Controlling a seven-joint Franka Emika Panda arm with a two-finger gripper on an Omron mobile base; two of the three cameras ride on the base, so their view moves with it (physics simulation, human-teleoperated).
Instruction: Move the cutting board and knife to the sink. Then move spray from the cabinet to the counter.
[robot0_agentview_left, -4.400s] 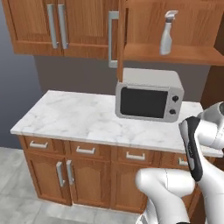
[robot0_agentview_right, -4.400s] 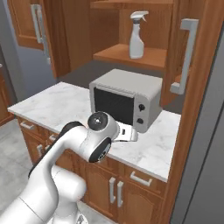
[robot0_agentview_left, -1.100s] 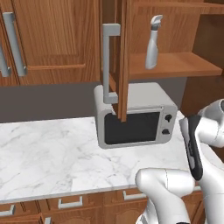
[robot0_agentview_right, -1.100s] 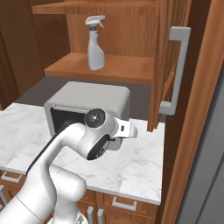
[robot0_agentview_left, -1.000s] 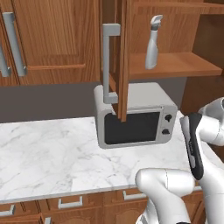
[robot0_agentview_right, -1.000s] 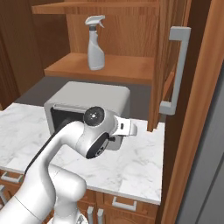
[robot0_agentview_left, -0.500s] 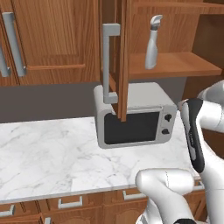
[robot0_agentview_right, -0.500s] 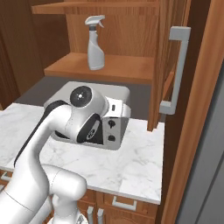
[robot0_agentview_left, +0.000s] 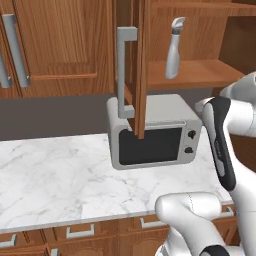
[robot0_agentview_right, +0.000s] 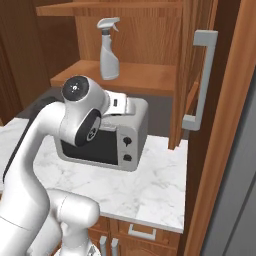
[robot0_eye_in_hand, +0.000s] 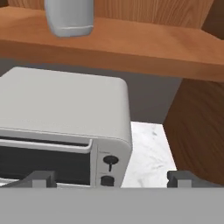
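Above the microwave (robot0_eye_in_hand: 65, 113), the gripper (robot0_eye_in_hand: 111, 179) gapes wide below the shelf-edge spray (robot0_eye_in_hand: 70, 17).

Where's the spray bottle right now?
The spray stands upright on the lowest shelf of the open cabinet, directly above the microwave on the counter; in the hand view its base shows top left.

In your hand view the top edge cuts off the slim grey spray bottle (robot0_eye_in_hand: 70, 19), so you see its base but not its white trigger nozzle. The same view's left edge crops the grey box-shaped microwave (robot0_eye_in_hand: 65, 113). In your left base view, the open reddish-brown wooden cabinet door (robot0_agentview_left: 140, 65) hides part of the microwave's front.
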